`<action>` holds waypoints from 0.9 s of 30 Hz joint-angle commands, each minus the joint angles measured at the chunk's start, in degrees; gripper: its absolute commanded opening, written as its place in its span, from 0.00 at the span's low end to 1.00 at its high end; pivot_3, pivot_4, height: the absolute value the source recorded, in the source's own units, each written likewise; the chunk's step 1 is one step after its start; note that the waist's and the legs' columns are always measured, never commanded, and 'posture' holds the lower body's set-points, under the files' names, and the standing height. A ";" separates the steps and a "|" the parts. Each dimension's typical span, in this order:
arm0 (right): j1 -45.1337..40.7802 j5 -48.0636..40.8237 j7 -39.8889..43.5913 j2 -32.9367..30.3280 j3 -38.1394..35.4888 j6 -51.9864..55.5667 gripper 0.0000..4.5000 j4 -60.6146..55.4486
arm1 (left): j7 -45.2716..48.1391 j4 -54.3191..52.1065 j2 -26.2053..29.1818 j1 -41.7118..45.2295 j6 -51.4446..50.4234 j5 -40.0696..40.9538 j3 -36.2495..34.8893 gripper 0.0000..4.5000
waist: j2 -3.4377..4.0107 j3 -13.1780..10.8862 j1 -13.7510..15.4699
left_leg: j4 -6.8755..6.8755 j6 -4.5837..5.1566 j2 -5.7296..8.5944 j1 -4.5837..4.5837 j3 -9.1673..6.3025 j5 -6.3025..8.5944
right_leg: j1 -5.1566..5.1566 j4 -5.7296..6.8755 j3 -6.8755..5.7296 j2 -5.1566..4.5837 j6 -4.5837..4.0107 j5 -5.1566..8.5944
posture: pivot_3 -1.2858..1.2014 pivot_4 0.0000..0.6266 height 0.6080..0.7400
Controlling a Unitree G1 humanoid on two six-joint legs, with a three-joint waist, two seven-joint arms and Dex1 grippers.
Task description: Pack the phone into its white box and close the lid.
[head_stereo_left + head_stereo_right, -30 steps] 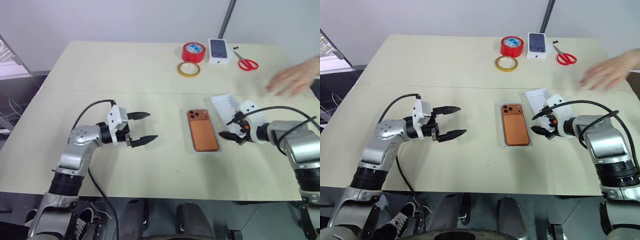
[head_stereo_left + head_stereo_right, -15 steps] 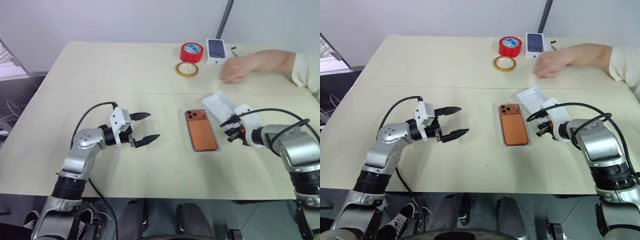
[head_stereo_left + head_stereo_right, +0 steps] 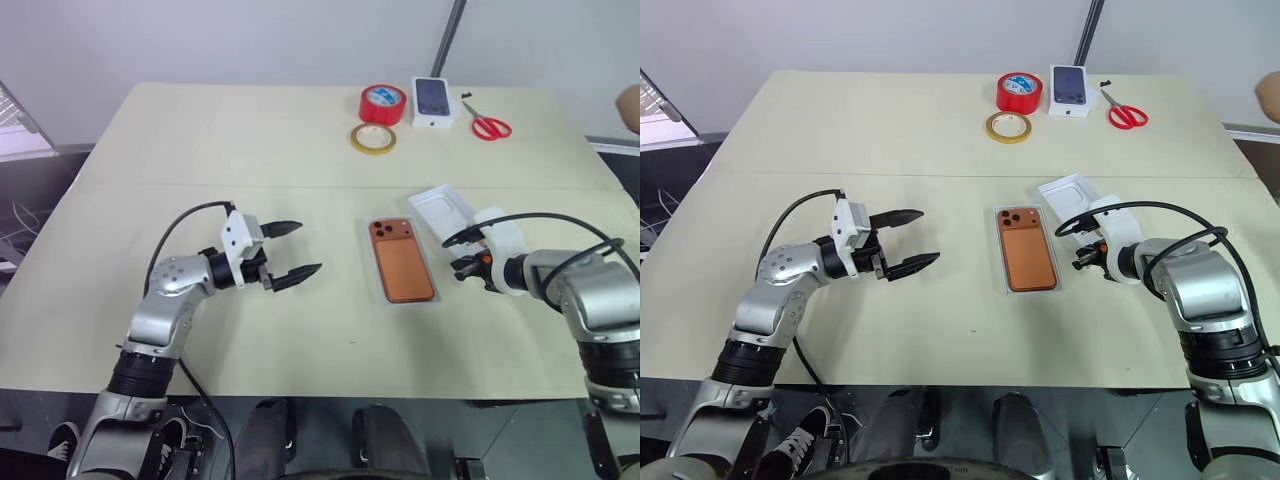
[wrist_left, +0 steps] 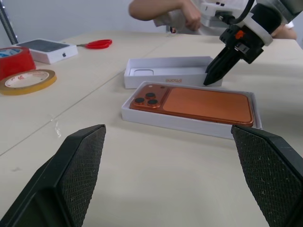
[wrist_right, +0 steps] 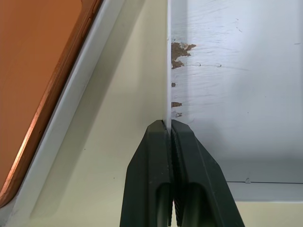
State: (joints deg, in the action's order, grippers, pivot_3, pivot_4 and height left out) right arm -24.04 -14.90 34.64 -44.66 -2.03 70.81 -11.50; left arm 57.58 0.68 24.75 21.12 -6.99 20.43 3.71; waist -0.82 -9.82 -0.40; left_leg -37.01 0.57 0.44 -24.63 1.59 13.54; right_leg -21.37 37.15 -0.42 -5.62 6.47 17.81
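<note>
I am watching my left gripper (image 3: 290, 250) hovering over the tabletop (image 3: 200, 140) well to the left of the phone, its fingers (image 3: 282, 228) standing wide apart and holding nothing, pointing toward the phone.

The phone (image 3: 402, 259) is lying face down, copper-orange back up, inside the white box (image 4: 189, 124), which is sitting flat near the middle of the tabletop. The camera bump is lying at the end of the phone farther from me.

Just to the right of the phone, the lid (image 3: 446, 210) is resting open side up, turned at a slant to the box, and in the left wrist view its long wall is running close alongside the box.

Right of the phone, my right gripper (image 3: 1084, 262) is angling downward at the lid's near corner. In the right wrist view its fingers (image 5: 152, 179) are pressing together on the thin white wall of the lid, pinching that edge between them.

Beyond the phone, at the far edge of the tabletop, I am seeing a yellow tape ring (image 3: 375, 138), a red tape roll (image 3: 386, 102), a small printed box (image 3: 436, 101) and red scissors (image 3: 488, 125). A person's hand (image 4: 191, 16) is showing behind the lid in the left wrist view.
</note>
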 commanded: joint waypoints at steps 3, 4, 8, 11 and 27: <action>1.59 -0.89 -0.90 -0.07 -1.67 -0.06 0.01 -2.01 | 0.75 -0.06 -0.23 1.78 0.97 0.10 0.26 1.00 | 0.00 0.00 0.01 | -0.01 0.00 0.00 0.00 0.00 0.00 | 0.01 0.00 0.00 0.00 0.00 0.00 | 0.52 0.24 0.91; 1.66 -0.94 -0.94 -0.12 -1.66 -0.16 0.01 -2.10 | 0.77 -0.04 -0.29 1.81 0.98 0.06 0.32 1.00 | 0.00 0.00 0.03 | -0.01 0.01 0.00 0.00 0.00 0.00 | 0.01 0.00 0.00 0.00 0.00 0.00 | 0.52 0.24 0.91; 1.55 -1.24 -1.37 -0.10 -1.94 -0.48 0.01 -1.94 | 1.17 0.00 -0.31 1.86 1.07 0.14 0.22 1.00 | 0.00 0.00 -0.09 | 0.00 0.01 0.00 0.00 0.00 0.00 | 0.00 0.00 0.00 0.00 0.00 0.00 | 0.52 0.24 0.91; 1.63 -1.65 -1.66 -0.12 -1.97 -0.60 0.01 -1.96 | 1.23 0.08 -0.22 1.87 1.31 0.05 0.03 1.00 | 0.00 0.00 -0.11 | 0.00 0.01 0.00 0.00 0.00 0.00 | 0.00 0.00 0.00 0.01 0.00 0.00 | 0.52 0.24 0.91; 2.09 -3.13 -2.49 -0.13 -2.33 -0.41 0.01 -2.55 | 1.19 0.63 -0.92 2.16 1.13 0.10 0.20 1.00 | 0.00 0.00 -0.10 | -0.01 0.01 0.00 0.00 0.00 0.00 | 0.00 0.00 0.00 0.01 0.00 0.00 | 0.52 0.24 0.91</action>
State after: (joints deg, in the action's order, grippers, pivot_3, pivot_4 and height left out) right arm -22.41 -17.28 32.28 -44.66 -3.12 70.09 -12.76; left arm 58.56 1.88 23.99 22.48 -6.94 20.43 3.78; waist -0.82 -9.82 -0.50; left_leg -37.01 0.58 0.44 -24.63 1.59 13.54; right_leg -21.37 37.15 -0.42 -5.61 6.47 17.81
